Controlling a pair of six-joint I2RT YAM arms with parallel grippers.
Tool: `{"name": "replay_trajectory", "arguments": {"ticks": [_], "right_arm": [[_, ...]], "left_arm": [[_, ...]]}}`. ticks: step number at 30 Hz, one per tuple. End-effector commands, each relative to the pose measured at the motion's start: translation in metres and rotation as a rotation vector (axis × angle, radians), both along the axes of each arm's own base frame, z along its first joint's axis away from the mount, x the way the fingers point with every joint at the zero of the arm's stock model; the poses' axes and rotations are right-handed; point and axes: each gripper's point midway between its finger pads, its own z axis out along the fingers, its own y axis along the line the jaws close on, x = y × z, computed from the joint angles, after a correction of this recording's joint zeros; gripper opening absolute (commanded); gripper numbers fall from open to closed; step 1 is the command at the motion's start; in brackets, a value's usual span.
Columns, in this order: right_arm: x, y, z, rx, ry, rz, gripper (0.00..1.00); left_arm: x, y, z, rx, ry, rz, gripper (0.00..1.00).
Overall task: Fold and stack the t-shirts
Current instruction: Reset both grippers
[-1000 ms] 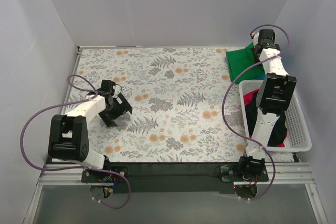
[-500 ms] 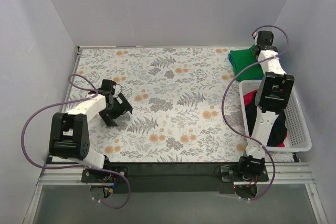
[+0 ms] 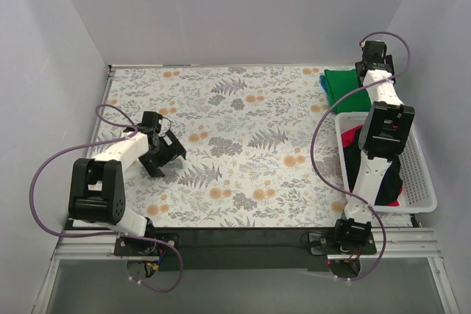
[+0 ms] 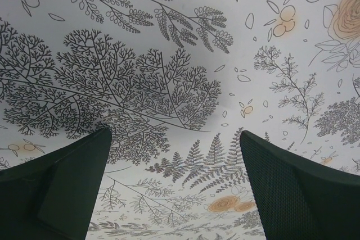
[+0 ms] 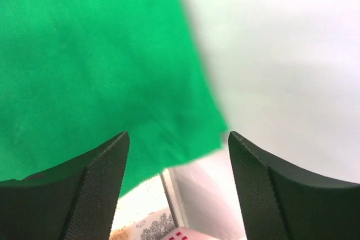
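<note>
1. As I judge it, the job is partly done. A green shirt [image 3: 344, 87] lies folded into a flat rectangle at the far right corner of the table [image 3: 243, 130], just beyond the far end of the basket [image 3: 423, 182].
2. A thin strip of blue shirt [image 3: 322, 79] shows along the left edge of the green one. I take it as a second folded shirt underneath, so a stack of two, though I see only that edge.
3. What is left sits in the basket: a red shirt [image 3: 352, 137] and a black shirt [image 3: 388, 182], both bunched up and unfolded, partly hidden behind my right arm. I cannot tell whether more lie beneath them.
4. My right pincer [image 5: 177, 139] hangs over the near right corner of the green shirt with its jaws apart and nothing between them; no cloth is held.
5. My left pincer [image 4: 174, 133] is spread wide above bare patterned tablecloth on the left side, well apart from every shirt.
6. The green shirt looks smooth and evenly bright in the right wrist view, with a clean straight side edge, a slightly uneven bottom edge and only faint soft creases.
</note>
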Motion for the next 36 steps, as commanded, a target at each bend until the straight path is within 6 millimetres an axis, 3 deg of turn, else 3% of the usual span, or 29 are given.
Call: {"name": "replay_trajectory", "arguments": {"ticks": [1, 5, 9, 10, 12, 13, 15, 16, 18, 19, 21, 22, 26, 27, 28, 30, 31, 32, 33, 36], "right_arm": [[-0.001, 0.006, 0.078, -0.035, -0.185, -0.030, 0.78], [-0.012, 0.032, 0.088, -0.016, -0.195, 0.008, 0.79], [-0.029, 0.079, 0.103, 0.066, -0.240, 0.084, 0.89], [-0.037, 0.087, 0.123, 0.088, -0.287, 0.085, 0.93], [-0.047, 0.107, 0.132, 0.133, -0.309, 0.125, 0.94], [-0.059, 0.113, 0.152, 0.173, -0.356, 0.121, 0.98], [-0.072, 0.128, 0.166, 0.255, -0.385, 0.163, 0.98], [-0.087, 0.133, 0.186, 0.283, -0.423, 0.174, 0.98], [-0.103, 0.148, 0.196, 0.361, -0.449, 0.213, 0.98], [-0.120, 0.152, 0.217, 0.380, -0.498, 0.228, 0.98], [-0.141, 0.164, 0.215, 0.444, -0.493, 0.261, 0.98], [-0.162, 0.167, 0.236, 0.455, -0.550, 0.283, 0.98], [-0.224, 0.178, 0.246, 0.518, -0.635, 0.316, 0.98], [-0.251, 0.181, 0.262, 0.531, -0.706, 0.333, 0.98], [-0.261, 0.183, 0.246, 0.545, -0.687, 0.335, 0.98], [-0.286, 0.186, 0.238, 0.566, -0.704, 0.334, 0.98], [-0.311, 0.187, 0.246, 0.569, -0.761, 0.349, 0.98], [-0.319, 0.187, 0.230, 0.577, -0.743, 0.343, 0.98], [-0.342, 0.186, 0.229, 0.587, -0.777, 0.332, 0.98], [-0.366, 0.187, 0.208, 0.596, -0.783, 0.325, 0.98]], "left_arm": [[0.012, -0.003, 0.020, -0.023, -0.077, -0.009, 0.98], [0.013, -0.004, 0.031, -0.031, -0.115, -0.016, 0.98], [0.017, 0.000, 0.050, -0.010, -0.172, -0.028, 0.98], [0.016, 0.002, 0.056, -0.001, -0.184, -0.029, 0.98], [0.020, 0.003, 0.068, 0.009, -0.218, -0.037, 0.98], [0.019, 0.005, 0.073, 0.021, -0.228, -0.046, 0.98], [0.022, 0.007, 0.090, 0.032, -0.276, -0.059, 0.98], [0.021, 0.008, 0.095, 0.043, -0.288, -0.072, 0.98], [0.023, 0.009, 0.115, 0.092, -0.356, -0.086, 0.98], [0.022, 0.009, 0.122, 0.105, -0.377, -0.097, 0.98], [0.019, 0.007, 0.139, 0.147, -0.435, -0.124, 0.98], [0.018, 0.007, 0.149, 0.160, -0.456, -0.130, 0.98], [0.008, 0.002, 0.176, 0.216, -0.541, -0.169, 0.98], [0.004, 0.004, 0.182, 0.222, -0.569, -0.166, 0.98], [0.001, 0.003, 0.184, 0.218, -0.576, -0.168, 0.98], [-0.007, -0.002, 0.179, 0.195, -0.574, -0.176, 0.98], [-0.013, -0.006, 0.180, 0.170, -0.580, -0.184, 0.98], [-0.017, -0.009, 0.177, 0.158, -0.577, -0.193, 0.98], [-0.022, -0.013, 0.170, 0.140, -0.561, -0.198, 0.98], [-0.031, -0.022, 0.172, 0.112, -0.575, -0.230, 0.98]]}}
